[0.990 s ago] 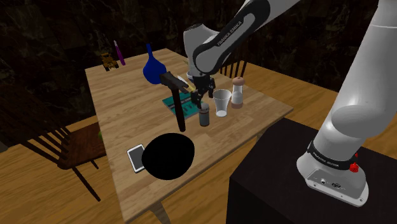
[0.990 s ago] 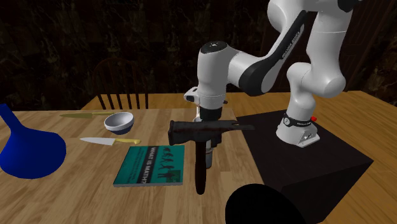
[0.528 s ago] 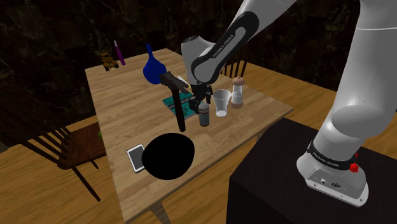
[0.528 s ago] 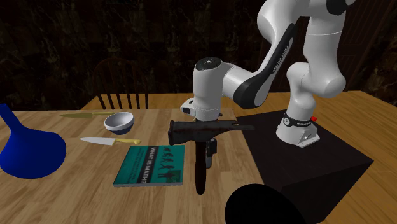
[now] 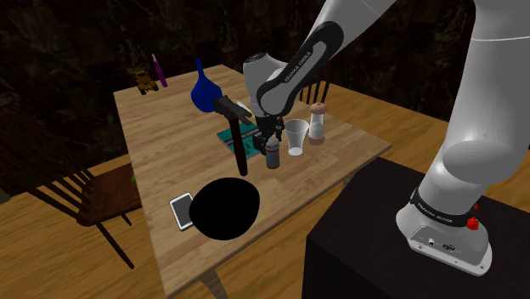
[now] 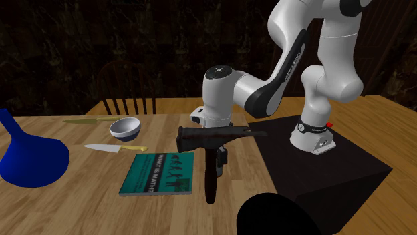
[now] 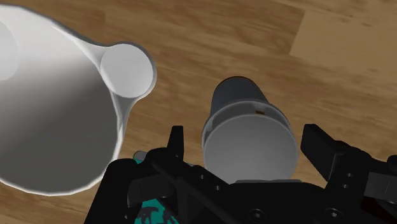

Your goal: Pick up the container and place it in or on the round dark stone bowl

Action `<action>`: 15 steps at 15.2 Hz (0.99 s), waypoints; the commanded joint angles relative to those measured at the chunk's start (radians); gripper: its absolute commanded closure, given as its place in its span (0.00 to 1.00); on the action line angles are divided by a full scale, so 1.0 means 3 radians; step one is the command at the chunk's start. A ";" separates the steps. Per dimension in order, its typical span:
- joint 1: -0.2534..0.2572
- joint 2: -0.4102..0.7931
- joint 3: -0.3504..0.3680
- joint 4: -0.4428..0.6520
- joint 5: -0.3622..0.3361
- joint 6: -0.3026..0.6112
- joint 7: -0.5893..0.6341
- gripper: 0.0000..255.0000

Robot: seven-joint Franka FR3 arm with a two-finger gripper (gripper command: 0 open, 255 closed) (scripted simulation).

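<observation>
Chair (image 5: 95, 200): wooden; at the table's edge on the shoulder view's left.
Toy truck (image 5: 144, 81): small and yellowish; at the far corner of the table (image 5: 161, 161); a purple pen (image 5: 157, 70) is just beside it.
Phone (image 5: 182, 211): white frame, flat on the table; touching or just beside the left rim of the bowl, I cannot tell which.
Flask (image 5: 202, 89): blue, with a thin neck that points up; on the far side of the table.
Bowl (image 5: 225, 208): round and fully black; on the near part of the table, well apart from the container; nothing lies in it.
Hammer (image 5: 239, 149): dark; the head is up and the handle goes down toward the table; it is between the bowl and the book.
Book (image 6: 160, 172): teal cover, flat on the table; partly behind the hammer in the shoulder view.
Container (image 5: 273, 155): small grey cylinder with a pale round lid; it stands upright on the wood, between the book and the cup.
Gripper (image 7: 249, 143): low over the container; the black fingers (image 7: 175, 144) stand apart, one on each side of the lid, and a narrow gap shows on the left side; so it is spread around the container and not clasping it.
Cup (image 5: 296, 136): white, upright; just beside the container.
Shaker (image 5: 318, 121): pale body with a brown top; just beside the cup on the shoulder view's right.
Stand (image 5: 374, 255): black box at the lower right; the white arm rises from it.
</observation>
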 commanded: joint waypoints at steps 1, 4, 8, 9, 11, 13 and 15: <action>0.0000 0.0000 0.0000 0.0000 0.0000 0.0000 0.0000 0.00; 0.0000 0.0000 0.0000 0.0000 0.0000 0.0000 0.0000 1.00; 0.0000 0.0000 0.0000 0.0000 0.0000 0.0000 0.0000 1.00; 0.0000 0.0000 0.0000 0.0000 0.0000 0.0000 0.0000 1.00; 0.0000 0.0000 0.0000 0.0000 0.0000 0.0000 0.0000 1.00; -0.0006 -0.0067 0.0011 0.0015 0.0035 -0.0078 -0.0029 1.00; -0.0011 -0.0133 0.0020 0.0033 0.0068 -0.0158 -0.0057 1.00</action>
